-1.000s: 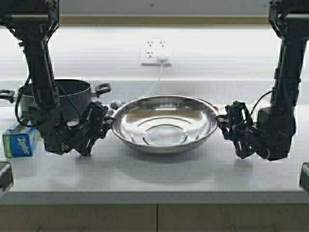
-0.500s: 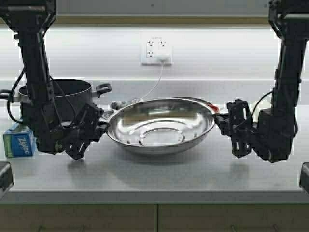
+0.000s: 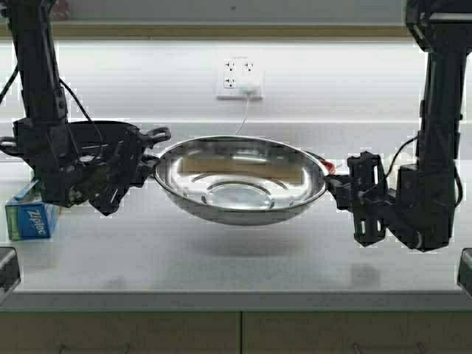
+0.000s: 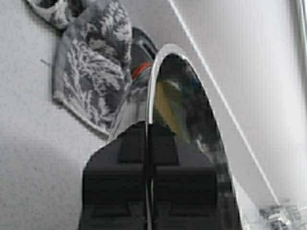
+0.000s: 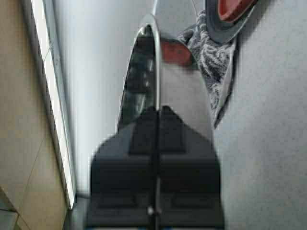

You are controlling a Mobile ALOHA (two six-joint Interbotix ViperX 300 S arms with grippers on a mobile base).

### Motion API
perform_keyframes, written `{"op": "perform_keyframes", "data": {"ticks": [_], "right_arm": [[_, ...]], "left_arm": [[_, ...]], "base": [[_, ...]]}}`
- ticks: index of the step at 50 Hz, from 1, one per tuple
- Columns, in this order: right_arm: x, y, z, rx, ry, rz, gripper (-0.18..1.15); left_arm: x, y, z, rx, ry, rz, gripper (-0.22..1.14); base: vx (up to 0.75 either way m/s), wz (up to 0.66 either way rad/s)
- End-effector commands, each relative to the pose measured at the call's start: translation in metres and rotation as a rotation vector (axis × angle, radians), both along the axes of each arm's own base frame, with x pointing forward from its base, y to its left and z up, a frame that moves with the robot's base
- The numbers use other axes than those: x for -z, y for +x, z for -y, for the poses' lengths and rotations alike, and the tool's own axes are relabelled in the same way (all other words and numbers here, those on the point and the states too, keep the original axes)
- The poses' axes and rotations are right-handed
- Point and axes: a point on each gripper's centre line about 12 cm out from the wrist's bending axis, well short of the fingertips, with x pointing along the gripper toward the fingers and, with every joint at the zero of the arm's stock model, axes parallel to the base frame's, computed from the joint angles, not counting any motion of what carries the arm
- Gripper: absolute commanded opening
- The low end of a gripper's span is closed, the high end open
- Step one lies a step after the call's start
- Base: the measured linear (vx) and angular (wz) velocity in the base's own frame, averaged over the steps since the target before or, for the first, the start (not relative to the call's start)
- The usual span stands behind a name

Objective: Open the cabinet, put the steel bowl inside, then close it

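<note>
The steel bowl (image 3: 240, 181) hangs level above the grey counter (image 3: 236, 273), with its shadow below it. My left gripper (image 3: 151, 166) is shut on its left rim, and my right gripper (image 3: 332, 184) is shut on its right rim. In the left wrist view the thin rim (image 4: 153, 81) runs straight into the closed gripper (image 4: 146, 125). The right wrist view shows the same: the rim (image 5: 157, 62) enters the closed gripper (image 5: 157, 109). Only tan fronts (image 3: 147, 332) show under the counter edge. They belong to the cabinet.
A black two-handled pot (image 3: 110, 136) stands behind my left arm. A blue Ziploc box (image 3: 29, 217) lies at the far left. A patterned cloth (image 4: 91, 72) and a dark plate with a red lid (image 5: 230, 9) lie behind the bowl. A wall outlet (image 3: 238, 80) has a cable hanging down.
Both arms have risen with the bowl, which has come up off the counter and shifted slightly left. Its shadow now lies apart below it.
</note>
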Motion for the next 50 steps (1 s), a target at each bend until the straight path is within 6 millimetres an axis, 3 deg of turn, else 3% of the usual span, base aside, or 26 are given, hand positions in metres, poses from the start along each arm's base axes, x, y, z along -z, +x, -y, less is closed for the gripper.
{"op": "perform_keyframes", "data": {"ticks": [1, 16, 32, 50], "right_arm": [[-0.035, -0.004, -0.018, -0.038, -0.012, 0.080, 0.07], [-0.066, -0.042, -0.028, -0.084, -0.039, 0.065, 0.07], [-0.102, -0.081, -0.040, -0.124, -0.055, 0.076, 0.07], [-0.133, -0.105, -0.049, -0.142, -0.047, 0.118, 0.07]], "left_arm": [[-0.024, -0.012, 0.010, 0.041, -0.018, 0.042, 0.02], [-0.043, -0.063, 0.023, 0.113, -0.037, 0.022, 0.02], [-0.077, -0.112, 0.005, 0.113, -0.059, 0.040, 0.02], [-0.111, -0.145, -0.010, 0.105, -0.076, 0.063, 0.02]], "base": [[0.00, 0.00], [0.00, 0.00], [-0.02, -0.01], [-0.05, -0.03]]}}
